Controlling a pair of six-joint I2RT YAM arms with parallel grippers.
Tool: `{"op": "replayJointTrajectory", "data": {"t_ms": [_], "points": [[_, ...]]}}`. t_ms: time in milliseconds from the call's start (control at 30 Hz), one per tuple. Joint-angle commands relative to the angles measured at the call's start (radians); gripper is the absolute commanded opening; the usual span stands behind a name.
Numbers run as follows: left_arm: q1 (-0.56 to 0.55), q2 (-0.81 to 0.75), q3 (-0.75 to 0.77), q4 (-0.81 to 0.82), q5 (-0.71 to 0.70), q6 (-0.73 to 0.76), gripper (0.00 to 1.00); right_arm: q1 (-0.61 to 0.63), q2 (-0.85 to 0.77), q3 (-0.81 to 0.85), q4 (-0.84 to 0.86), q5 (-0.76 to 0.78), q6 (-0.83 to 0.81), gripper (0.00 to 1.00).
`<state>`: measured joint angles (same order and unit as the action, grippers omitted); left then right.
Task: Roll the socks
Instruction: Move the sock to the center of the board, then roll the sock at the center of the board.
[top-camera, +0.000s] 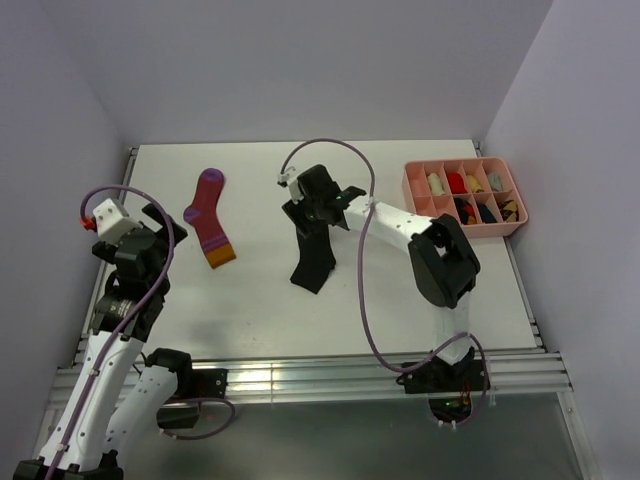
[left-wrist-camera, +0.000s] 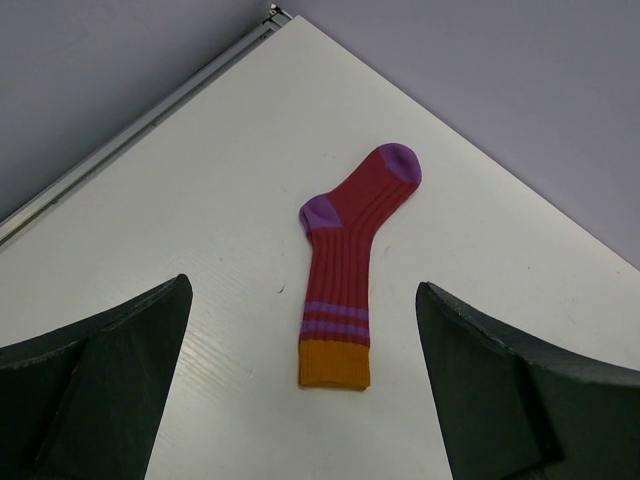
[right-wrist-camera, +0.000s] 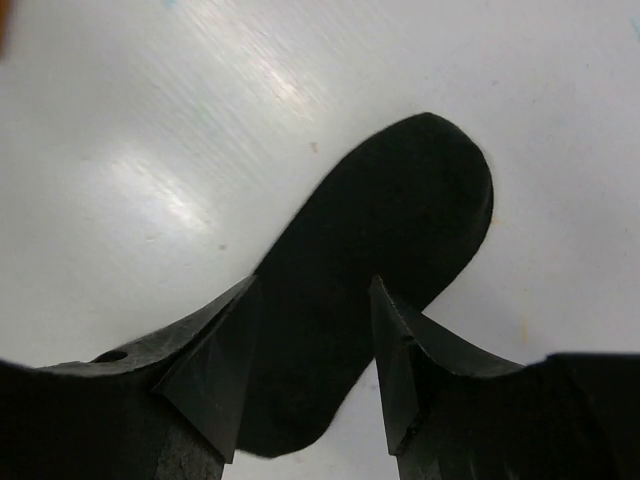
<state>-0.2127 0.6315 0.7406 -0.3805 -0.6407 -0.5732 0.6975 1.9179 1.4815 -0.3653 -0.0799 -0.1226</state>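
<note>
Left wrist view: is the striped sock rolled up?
No, the striped sock lies flat and stretched out on the table.

- Bare white table (top-camera: 260, 300) lies open between the magenta sock (top-camera: 209, 215) on the left and the black sock (top-camera: 312, 262) in the middle.
- The right gripper (right-wrist-camera: 312, 290) hovers part open above the black sock; its arm (top-camera: 400, 225) bars the way from middle to right.
- A pink tray (top-camera: 465, 229) fills the far right corner.
- The left gripper (top-camera: 165, 222), jaws wide, faces the magenta sock across bare table.
- Walls (top-camera: 300, 70) close three sides.
</note>
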Motion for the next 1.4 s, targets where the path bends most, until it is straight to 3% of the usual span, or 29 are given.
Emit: {"op": "replayJointTrajectory", "data": {"t_ms": [0,367,533,767,967,1367], "points": [[0.004,0.004,0.002,0.014,0.012,-0.010,1.00,-0.036,0.079,0.072,-0.008,-0.008,-0.098,0.56],[0.004,0.013,0.002,0.014,0.007,-0.010,0.99,-0.131,0.262,0.201,-0.045,0.036,-0.020,0.56],[0.004,0.016,0.003,0.011,0.003,-0.010,1.00,-0.171,0.293,0.256,-0.098,0.146,0.058,0.56],[0.004,0.014,0.003,0.012,0.009,-0.010,0.99,-0.233,0.274,0.260,-0.126,0.144,0.159,0.56],[0.004,0.017,0.003,0.014,0.012,-0.010,0.99,-0.202,0.127,0.146,-0.001,0.049,0.091,0.55],[0.006,0.017,0.003,0.014,0.013,-0.011,1.00,-0.142,0.266,0.235,-0.038,-0.096,0.119,0.55]]}}
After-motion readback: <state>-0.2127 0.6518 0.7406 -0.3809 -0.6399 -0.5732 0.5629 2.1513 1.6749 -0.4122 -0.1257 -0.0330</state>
